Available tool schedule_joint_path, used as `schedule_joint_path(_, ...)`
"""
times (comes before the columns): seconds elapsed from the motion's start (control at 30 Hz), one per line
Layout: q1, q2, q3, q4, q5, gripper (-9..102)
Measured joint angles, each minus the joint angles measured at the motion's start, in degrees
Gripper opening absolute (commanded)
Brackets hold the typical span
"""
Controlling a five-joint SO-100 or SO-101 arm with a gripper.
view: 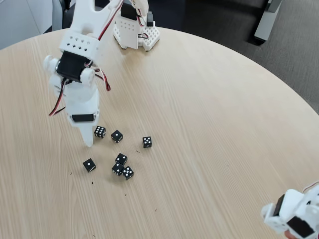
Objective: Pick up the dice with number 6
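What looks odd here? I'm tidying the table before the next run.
Small dark specks litter the round wooden table around the seven black dice, like crumbs or debris. Nothing is spilled or damaged; the gripper hangs beside the six-pip die.

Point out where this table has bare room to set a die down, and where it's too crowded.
Free: the wide right half of the table, from the die at out to the rim, and the near strip below the cluster. Crowded: around the gripper, where the six die and the other dice sit close. The arm base takes the far edge.
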Motion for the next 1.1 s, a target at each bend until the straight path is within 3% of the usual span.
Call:
schedule_joint_path(0.4,-9.49,0.0,0.0,0.26,0.79,26)
schedule_joint_path(1.1,-8.53,-0.18,-0.35,0.53,2.99,26)
